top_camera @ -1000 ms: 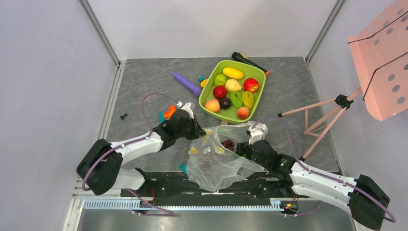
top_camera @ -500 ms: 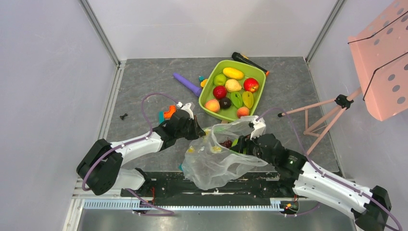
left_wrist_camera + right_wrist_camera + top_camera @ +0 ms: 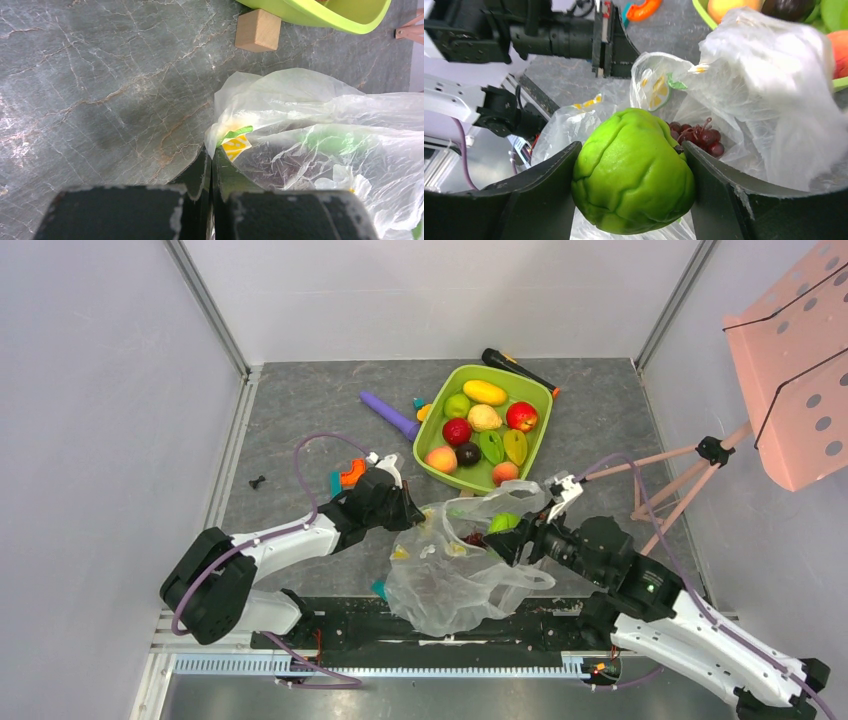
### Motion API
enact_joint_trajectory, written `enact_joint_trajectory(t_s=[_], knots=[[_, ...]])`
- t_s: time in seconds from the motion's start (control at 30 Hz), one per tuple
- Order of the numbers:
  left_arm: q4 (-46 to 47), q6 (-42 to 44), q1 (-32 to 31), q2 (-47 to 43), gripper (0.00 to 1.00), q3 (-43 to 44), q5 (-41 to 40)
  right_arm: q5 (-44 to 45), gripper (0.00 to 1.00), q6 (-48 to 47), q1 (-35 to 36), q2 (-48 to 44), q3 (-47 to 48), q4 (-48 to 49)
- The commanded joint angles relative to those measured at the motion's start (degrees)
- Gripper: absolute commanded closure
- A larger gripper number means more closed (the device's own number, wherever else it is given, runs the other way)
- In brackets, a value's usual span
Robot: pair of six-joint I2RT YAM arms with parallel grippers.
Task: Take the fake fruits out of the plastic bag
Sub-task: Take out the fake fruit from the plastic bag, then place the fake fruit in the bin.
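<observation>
Grey veined tabletop (image 3: pixel 300 410), pale walls (image 3: pixel 100 390), pink perforated stand (image 3: pixel 800 370) right.

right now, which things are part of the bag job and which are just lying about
Job: plastic bag, green fruit in right jaws, grape bunch in bag, fruits in green tray.
Lying about: purple stick, wooden block, orange block, pink stand.

Bench (image 3: pixel 300 410): grey, marbled | far centre: green tray (image 3: pixel 424 430), purple stick (image 3: pixel 389 415) just left, black tool (image 3: pixel 515 368) behind | near: clear bag (image 3: pixel 450 580), wooden block (image 3: pixel 257 30) beside tray, orange block (image 3: pixel 352 472) left
</observation>
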Motion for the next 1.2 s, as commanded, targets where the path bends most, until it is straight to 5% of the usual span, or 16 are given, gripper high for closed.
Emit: enact_joint_trajectory(t_s=[0.0, 0.23, 0.5, 0.67, 1.17], knots=[[0.6, 3.1, 0.4, -0.1, 0.98, -0.1, -2.3, 3.9, 0.38, -0.2, 0.0, -3.5, 5.0, -1.9], [-0.6, 4.2, 0.3, -0.8, 0.98, 0.4, -2.0, 4.4, 0.36, -1.7, 0.0, -0.9, 10.0, -1.0], [-2.6, 7.1, -1.4, -1.9, 0.98, 1.6, 0.3, 1.3, 0.37, -9.3, 0.0, 21.4, 24.5, 3.6], [-1.9, 8.1, -3.2, -3.5, 0.98, 0.4, 0.2, 9.5, 0.36, -12.9, -0.9, 34.5, 35.0, 1.5], [0.1, 10.2, -3.3, -1.6, 0.98, 0.0, 3.4, 10.1, 0.38, -18.0, -22.9, 68.8, 45.8, -1.4]])
